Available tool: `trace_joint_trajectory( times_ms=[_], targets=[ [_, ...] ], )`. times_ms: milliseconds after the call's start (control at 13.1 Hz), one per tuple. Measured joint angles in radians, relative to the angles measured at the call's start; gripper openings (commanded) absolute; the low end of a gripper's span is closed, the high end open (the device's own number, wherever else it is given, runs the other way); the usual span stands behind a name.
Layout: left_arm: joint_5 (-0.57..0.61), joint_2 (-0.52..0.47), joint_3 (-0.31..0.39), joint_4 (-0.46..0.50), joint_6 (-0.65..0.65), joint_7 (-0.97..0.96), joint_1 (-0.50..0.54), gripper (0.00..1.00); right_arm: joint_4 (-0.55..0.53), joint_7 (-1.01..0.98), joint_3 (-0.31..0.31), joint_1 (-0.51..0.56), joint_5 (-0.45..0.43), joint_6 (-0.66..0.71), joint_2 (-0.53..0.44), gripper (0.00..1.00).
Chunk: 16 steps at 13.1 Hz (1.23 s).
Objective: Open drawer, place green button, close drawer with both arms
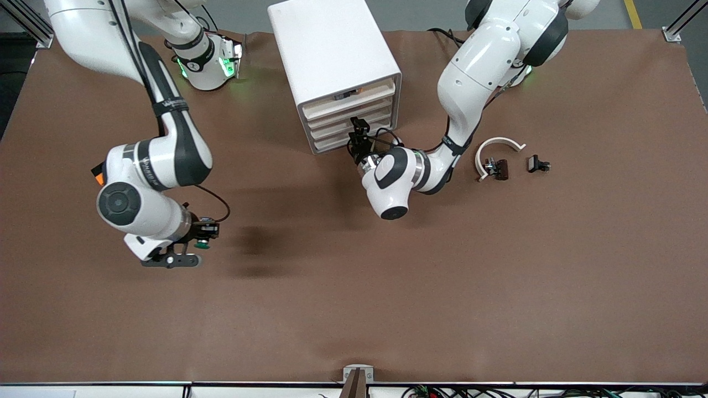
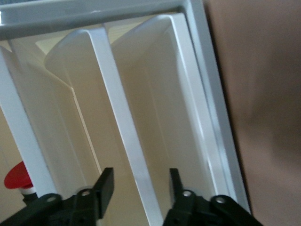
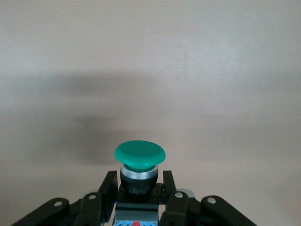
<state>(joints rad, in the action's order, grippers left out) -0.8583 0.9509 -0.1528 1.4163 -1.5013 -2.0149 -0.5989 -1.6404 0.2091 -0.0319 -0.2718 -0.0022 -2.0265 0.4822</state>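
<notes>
Nearest the front camera, the right gripper (image 1: 203,236) is moving over bare table toward the right arm's end from the cabinet (image 1: 337,72), clamping the green-capped button (image 3: 139,160). At the cabinet's front, the left gripper (image 2: 141,188) is straddling the lip of the drawer (image 2: 124,122), jaws not visibly touching. It should pinch fully, then pull straight out. Brown matting (image 1: 354,287) is offering ample room.

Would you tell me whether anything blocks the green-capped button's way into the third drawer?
Yes: the shallow white plastic drawer is not pulled out, its front in line with the others. The left gripper straddles its lip; the right gripper holds the green-capped button.
</notes>
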Motion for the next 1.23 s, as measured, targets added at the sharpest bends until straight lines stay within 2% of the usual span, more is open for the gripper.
trace_joint_trajectory(
  times_ms=[153,460,613,919,1226],
  targets=[
    [0.0,0.0,0.0,0.0,0.007,0.0,-0.005,0.42,0.008,-0.001,0.001,-0.051,0.0,-0.001,-0.001,0.22],
    [0.0,0.013,0.001,0.0,0.008,0.0,-0.002,0.13,0.036,-0.01,0.001,-0.146,0.0,0.006,-0.005,0.22],
    [-0.005,0.018,0.002,-0.001,0.014,-0.027,0.001,0.01,0.049,-0.087,0.002,-0.178,0.0,0.008,-0.007,0.21],
    [-0.005,0.017,0.017,-0.008,0.015,-0.042,0.002,0.0,0.075,-0.246,0.001,-0.191,0.0,0.009,-0.007,0.21],
    [-0.005,0.014,0.081,-0.053,0.022,-0.041,0.008,0.03,0.088,-0.4,0.001,-0.211,0.0,0.008,-0.007,0.21]
  ],
)
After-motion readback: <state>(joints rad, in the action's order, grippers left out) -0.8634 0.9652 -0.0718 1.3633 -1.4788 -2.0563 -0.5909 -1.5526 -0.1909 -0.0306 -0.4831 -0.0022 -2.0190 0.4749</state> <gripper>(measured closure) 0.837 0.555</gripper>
